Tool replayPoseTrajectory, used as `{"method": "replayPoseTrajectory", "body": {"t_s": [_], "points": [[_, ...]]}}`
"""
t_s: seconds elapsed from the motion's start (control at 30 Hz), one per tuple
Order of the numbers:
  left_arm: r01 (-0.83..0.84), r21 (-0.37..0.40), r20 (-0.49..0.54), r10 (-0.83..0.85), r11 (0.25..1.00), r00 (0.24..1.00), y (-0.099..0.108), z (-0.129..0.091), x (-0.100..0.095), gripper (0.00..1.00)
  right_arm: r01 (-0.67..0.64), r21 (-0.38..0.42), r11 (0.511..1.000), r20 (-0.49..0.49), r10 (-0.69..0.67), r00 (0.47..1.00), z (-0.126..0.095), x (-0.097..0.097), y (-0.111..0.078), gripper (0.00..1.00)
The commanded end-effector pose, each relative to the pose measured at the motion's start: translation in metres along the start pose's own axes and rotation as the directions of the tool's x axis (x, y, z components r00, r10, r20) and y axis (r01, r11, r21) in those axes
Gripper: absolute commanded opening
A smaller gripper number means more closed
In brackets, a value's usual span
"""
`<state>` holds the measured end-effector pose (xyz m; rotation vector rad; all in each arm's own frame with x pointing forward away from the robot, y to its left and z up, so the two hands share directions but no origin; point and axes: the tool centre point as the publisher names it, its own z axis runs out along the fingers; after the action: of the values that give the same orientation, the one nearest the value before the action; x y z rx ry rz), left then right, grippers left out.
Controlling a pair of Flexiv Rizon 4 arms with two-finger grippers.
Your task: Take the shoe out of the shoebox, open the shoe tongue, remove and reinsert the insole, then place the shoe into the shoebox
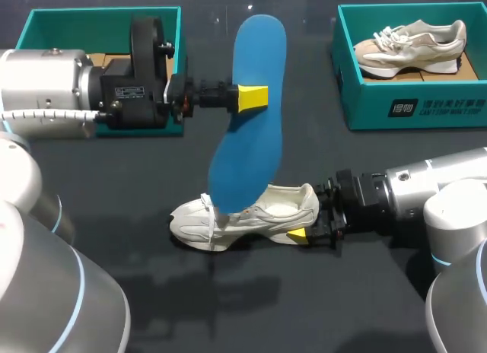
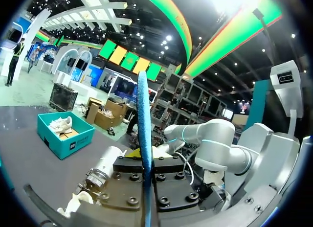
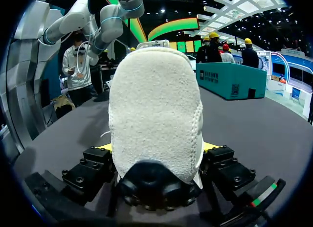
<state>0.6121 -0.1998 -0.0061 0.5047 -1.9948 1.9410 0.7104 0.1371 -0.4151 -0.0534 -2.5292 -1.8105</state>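
1. Overhead, the left arm [image 1: 46, 83] lies level across the table [image 1: 251, 307], coming in from the left.
   - The left gripper [image 1: 255, 98] is closed flat on the blue insole [image 1: 247, 117], above its middle.
   - The insole stands nearly upright. Its top is clear above the fingers, and its lower end hangs well above the shoe [image 1: 251, 212] below the gripper.
   - Behind this arm's wrist sits the left box [image 1: 99, 14].
2. Same view, the right arm [image 1: 426, 186] comes in low from the right, its wrist close over the table.
   - The right gripper [image 1: 310, 216] is clamped on the shoe's heel, one yellow tip showing at the near side of the sole.
   - The shoe rests on its sole with the toe pointing away from this gripper, and open table lies beyond the toe.
   - Well away beyond the right arm stands the right box [image 1: 411, 113], holding a second shoe [image 1: 411, 45].
3. Left wrist view:
   - The insole runs edge-on straight out between the fingers, which press on it from both sides with no gap.
   - Off to one side ahead, the right box stands apart on open table.
   - The right arm reaches in on the other side.
4. Right wrist view:
   - The shoe's pale heel fills the space between the fingers, which stand wide apart and touch it on both sides, with yellow showing at each flank.
   - Bare table runs out on either side of the gripper.
   - A teal box stands farther ahead to one side.
   - The left arm hangs above the shoe.
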Motion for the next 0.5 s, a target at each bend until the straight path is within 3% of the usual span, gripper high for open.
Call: {"method": "replayPoseTrajectory", "body": {"t_s": [0.03,0.5], "points": [[0.035,-0.001,0.001,-0.035,0.999,0.999,0.0238,-0.0087,0.0022,0.0,-0.001,0.005,1.0,0.0,0.001,1.0,0.0044,-0.0002,-0.0018,0.0],[0.054,0.002,-0.024,-0.054,0.999,0.998,0.0337,-0.0141,0.0043,0.0,-0.001,0.005,1.0,0.0,0.001,1.0,0.0044,-0.0002,-0.0018,0.0]]}}
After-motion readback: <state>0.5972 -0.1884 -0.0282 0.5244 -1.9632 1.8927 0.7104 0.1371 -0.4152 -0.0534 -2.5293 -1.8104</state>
